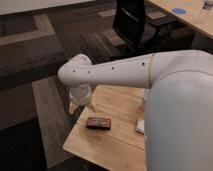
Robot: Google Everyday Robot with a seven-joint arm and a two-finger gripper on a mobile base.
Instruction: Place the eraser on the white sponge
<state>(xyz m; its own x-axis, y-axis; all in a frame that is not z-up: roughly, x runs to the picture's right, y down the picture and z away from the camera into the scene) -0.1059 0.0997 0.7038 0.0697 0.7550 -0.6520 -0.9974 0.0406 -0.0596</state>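
Note:
The eraser (98,122), a small dark block with reddish edges, lies flat on the wooden table (110,145) near its left edge. The white sponge (140,125) shows only as a white patch to the right of the eraser, mostly hidden behind my arm. My gripper (75,106) hangs at the end of the white arm, over the table's far left corner. It is a little up and to the left of the eraser and apart from it.
My white arm (165,100) covers the right half of the table. A black office chair (132,22) stands on the carpet behind. Another wooden table (187,17) with a blue disc (178,10) is at the top right. The table's left edge drops to dark carpet.

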